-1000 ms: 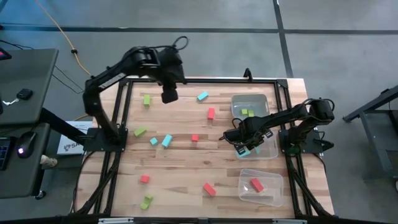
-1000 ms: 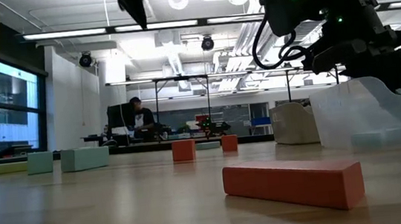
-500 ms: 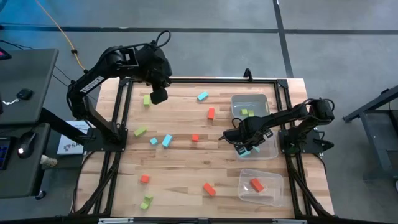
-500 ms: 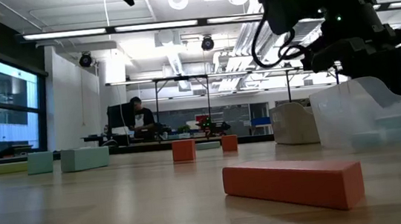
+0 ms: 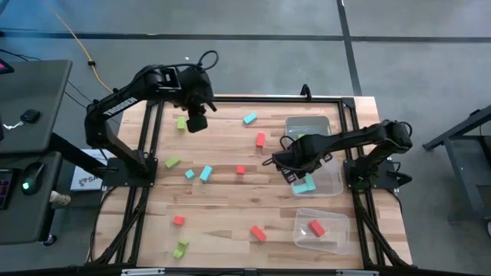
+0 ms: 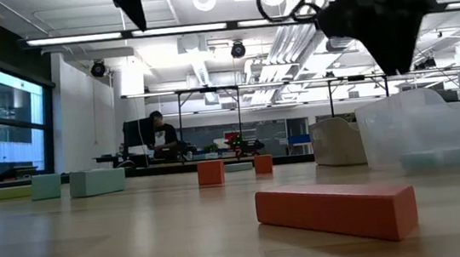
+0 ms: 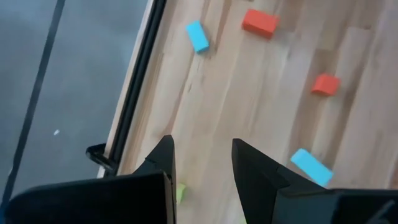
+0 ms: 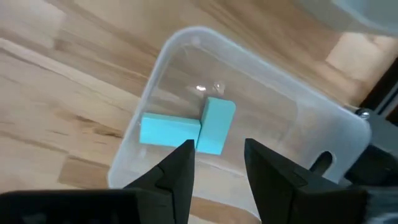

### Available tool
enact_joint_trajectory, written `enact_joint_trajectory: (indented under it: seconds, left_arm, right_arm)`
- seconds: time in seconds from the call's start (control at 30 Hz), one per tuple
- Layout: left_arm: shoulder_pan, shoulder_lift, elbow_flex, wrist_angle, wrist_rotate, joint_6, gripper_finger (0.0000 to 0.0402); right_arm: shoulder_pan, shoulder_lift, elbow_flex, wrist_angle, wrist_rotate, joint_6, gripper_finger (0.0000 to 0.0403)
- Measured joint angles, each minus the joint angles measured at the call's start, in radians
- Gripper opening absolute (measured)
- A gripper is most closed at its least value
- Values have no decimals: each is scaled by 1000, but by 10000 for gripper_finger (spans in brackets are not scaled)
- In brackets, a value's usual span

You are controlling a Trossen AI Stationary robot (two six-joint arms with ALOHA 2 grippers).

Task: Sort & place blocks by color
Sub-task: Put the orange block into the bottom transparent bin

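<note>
Blocks lie scattered over the wooden surface (image 5: 230,207), and we record them after the larger items. The left arm reaches over the far left part of the surface, its left gripper (image 5: 196,121) hanging just beside a lime green block (image 5: 181,122); in the left wrist view its jaws stand apart with nothing between them. The right arm stretches in from the right edge, and the right gripper (image 5: 288,165) hovers at the left wall of the middle clear bin (image 5: 337,184); the right wrist view shows its jaws parted and empty above that bin.

Three clear bins stand along the right side. The far bin (image 5: 326,123) holds lime green blocks (image 5: 304,139). The middle bin holds two light blue blocks (image 8: 186,129), touching at right angles. The near bin (image 5: 341,238) holds one red-orange block (image 5: 315,228).

On the open surface we note:
- a light blue bar (image 5: 249,119) near the far edge;
- a red-orange bar (image 5: 260,139) and a red-orange cube (image 5: 240,169) toward the middle;
- a lime green bar (image 5: 173,162) at the left;
- two light blue pieces (image 5: 199,173) just beside each other, left of centre;
- a red-orange cube (image 5: 178,220) and a red-orange bar (image 5: 258,233) nearer the front;
- a lime green pair (image 5: 181,248) at the near left.
</note>
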Motion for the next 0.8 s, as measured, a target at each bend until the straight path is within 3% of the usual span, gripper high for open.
enact_joint_trajectory:
  seconds: [0.4, 0.8]
  left_arm:
    - [48, -45, -106, 67, -3, 8, 85]
    - [54, -103, -121, 89, 3, 1, 85]
  right_arm:
    - [-85, 0, 244, 12, 226, -82, 131]
    - [-265, 0, 279, 305, 299, -315, 148]
